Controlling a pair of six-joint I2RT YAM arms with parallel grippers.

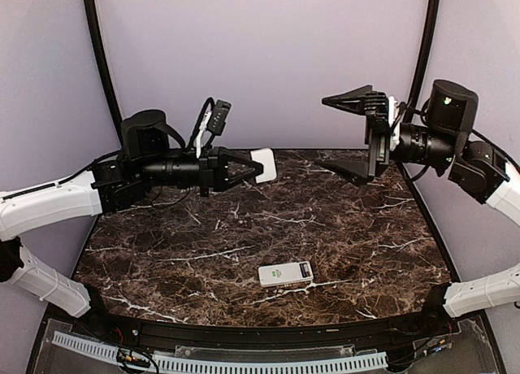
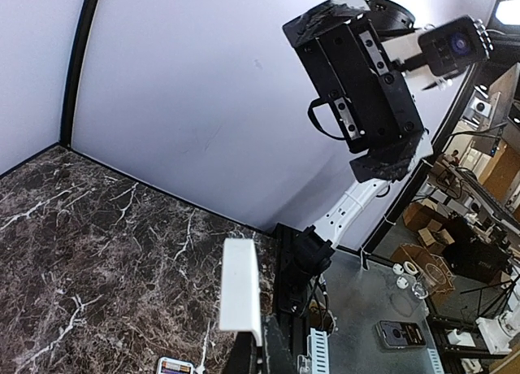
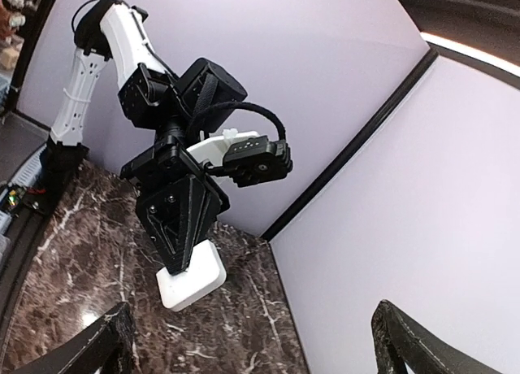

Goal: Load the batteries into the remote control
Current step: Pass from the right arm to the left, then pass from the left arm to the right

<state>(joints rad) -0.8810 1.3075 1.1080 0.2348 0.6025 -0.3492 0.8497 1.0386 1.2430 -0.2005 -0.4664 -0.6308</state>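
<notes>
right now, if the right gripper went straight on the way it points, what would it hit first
Most likely the white plastic piece held by the left gripper: the right gripper, jaws open, faces it across a free gap. Depth is unclear, so it might pass beside it.

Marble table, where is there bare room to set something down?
Bare table left of the remote control, right of it, and behind it. Crowded only above the back edge: left hand gripping a white piece, right hand open.

Glossy veined stone-look table [image 1: 203, 252], smooth white plastic remote control [image 1: 286, 274], plain white plastic block [image 1: 265, 164]
</notes>
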